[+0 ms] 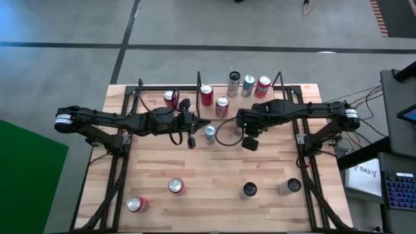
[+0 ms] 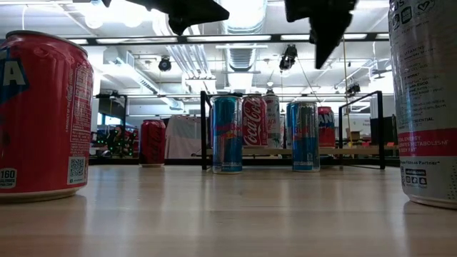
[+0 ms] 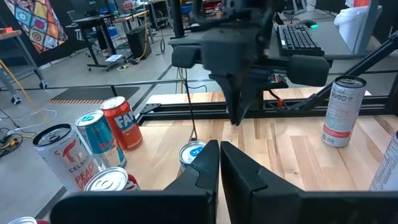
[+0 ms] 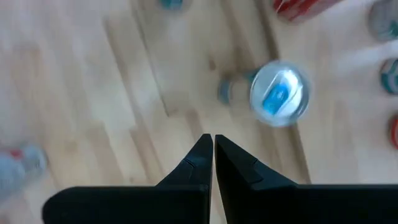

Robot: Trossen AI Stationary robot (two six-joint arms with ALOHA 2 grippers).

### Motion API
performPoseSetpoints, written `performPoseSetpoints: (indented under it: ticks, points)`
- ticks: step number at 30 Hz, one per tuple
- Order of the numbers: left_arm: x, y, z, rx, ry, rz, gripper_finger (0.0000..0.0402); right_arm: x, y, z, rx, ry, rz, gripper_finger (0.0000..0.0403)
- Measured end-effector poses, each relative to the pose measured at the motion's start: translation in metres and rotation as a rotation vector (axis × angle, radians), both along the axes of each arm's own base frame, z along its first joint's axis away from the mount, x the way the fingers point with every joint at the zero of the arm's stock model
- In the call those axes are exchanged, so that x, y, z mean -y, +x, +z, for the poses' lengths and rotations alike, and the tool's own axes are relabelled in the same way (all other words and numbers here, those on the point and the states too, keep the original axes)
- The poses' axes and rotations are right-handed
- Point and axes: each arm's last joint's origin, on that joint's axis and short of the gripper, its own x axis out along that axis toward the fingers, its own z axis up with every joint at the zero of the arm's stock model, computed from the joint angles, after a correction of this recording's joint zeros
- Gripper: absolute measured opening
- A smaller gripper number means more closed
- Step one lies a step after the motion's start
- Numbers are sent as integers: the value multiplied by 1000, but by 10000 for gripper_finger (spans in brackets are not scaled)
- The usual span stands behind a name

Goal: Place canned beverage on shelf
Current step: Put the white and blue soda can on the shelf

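Currently blue can (image 1: 209, 134) upright on worktop (image 1: 214, 195) just before shelf (image 1: 286, 96), between both arms; left gripper (image 1: 191, 142) nearest, right gripper (image 1: 250, 143) farther; both fingers together, empty.

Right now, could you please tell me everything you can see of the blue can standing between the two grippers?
The blue can is a slim blue-and-silver drink can, apparently metal, with a silver lid and blue tab. It stands upright on the plank tabletop, in front of the shelf, not on it. It sits between the left gripper and right gripper; both are shut and neither touches it.
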Motion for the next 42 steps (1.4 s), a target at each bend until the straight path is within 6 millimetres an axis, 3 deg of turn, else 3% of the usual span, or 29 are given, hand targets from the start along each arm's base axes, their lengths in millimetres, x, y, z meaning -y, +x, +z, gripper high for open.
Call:
performPoseSetpoints:
  ticks: [10, 22, 30, 35, 42]
  points:
    - [0, 0, 0, 0, -4, 1, 0, -4, -2, -1, -28, 61, 26, 9]
    - [0, 0, -1, -7, -8, 1, 0, -4, -3, -1, -51, -18, 280, 9]
    - [0, 0, -1, -8, -8, 2, 0, -1, -2, -1, -57, -97, 268, 15]
    - [0, 0, -1, -8, -8, 1, 0, -1, -1, -1, -40, -80, 206, 71]
    - [0, 0, -1, -8, -7, 1, 0, 1, 0, 0, -31, -122, 148, 208]
